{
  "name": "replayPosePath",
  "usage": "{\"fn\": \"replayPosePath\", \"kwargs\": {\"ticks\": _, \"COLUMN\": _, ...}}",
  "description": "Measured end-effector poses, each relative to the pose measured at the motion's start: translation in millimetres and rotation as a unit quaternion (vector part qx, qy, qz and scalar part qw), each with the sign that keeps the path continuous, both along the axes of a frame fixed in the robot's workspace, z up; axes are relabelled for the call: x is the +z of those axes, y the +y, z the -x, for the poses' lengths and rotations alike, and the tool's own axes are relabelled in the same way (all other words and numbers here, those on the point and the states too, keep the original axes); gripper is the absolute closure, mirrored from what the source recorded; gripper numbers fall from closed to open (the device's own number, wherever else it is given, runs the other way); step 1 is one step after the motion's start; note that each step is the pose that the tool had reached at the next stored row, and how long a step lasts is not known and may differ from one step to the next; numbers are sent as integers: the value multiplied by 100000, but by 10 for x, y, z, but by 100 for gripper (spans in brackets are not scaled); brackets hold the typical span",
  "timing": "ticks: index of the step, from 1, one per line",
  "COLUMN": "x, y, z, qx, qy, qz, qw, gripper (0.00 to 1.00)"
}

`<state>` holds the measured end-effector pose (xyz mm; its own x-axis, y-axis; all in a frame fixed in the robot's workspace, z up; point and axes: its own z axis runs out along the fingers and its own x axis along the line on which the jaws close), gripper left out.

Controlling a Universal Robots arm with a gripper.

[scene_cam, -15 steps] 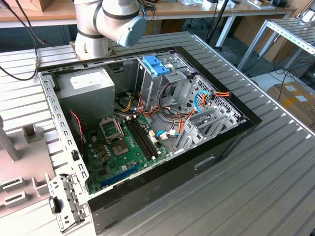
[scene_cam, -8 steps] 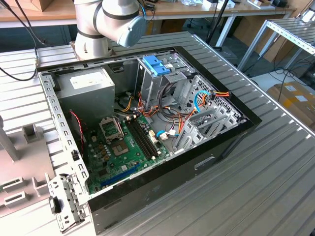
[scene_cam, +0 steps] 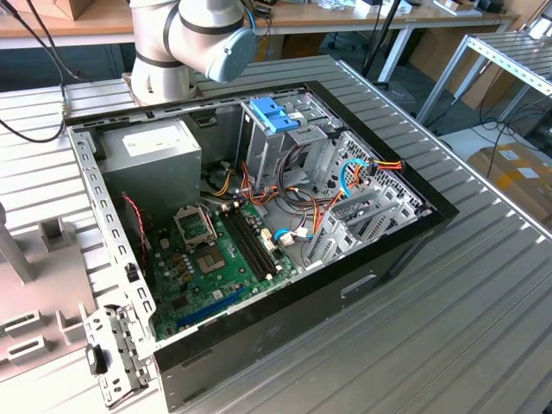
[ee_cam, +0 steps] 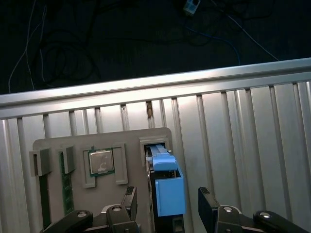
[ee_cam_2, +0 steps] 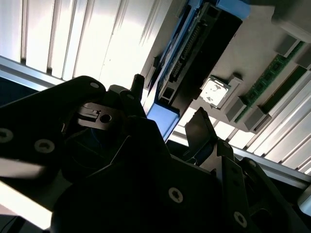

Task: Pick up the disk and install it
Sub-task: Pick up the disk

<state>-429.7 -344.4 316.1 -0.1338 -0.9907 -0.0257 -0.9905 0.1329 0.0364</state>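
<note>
The disk [ee_cam: 166,187] is a dark drive in a light blue carrier frame, standing on edge in a slot of a grey holder plate [ee_cam: 131,141]. In the second wrist view the disk [ee_cam_2: 194,53] shows its dark connector side and a blue frame corner. My gripper [ee_cam: 167,204] straddles it and is open, with one black finger [ee_cam: 129,200] on one side and the other finger [ee_cam: 207,204] on the opposite side. Small gaps remain between each finger and the blue frame. In the second wrist view the gripper [ee_cam_2: 169,109] sits just at the disk's end.
The holder plate also carries a processor chip [ee_cam: 101,161] and a memory stick [ee_cam: 65,187]. It lies on a ribbed aluminium table [ee_cam: 243,126]. The exterior view shows the open computer case [scene_cam: 405,250], its metal drive cage with a blue-latched bracket [scene_cam: 274,112], and the arm's base [scene_cam: 185,39].
</note>
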Motion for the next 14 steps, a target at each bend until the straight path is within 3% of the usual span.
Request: {"fn": "replayPosePath", "kwargs": {"ticks": 14, "x": -58, "y": 0, "z": 0, "qx": 1, "qy": -2, "qz": 1, "qw": 100000, "gripper": 38}}
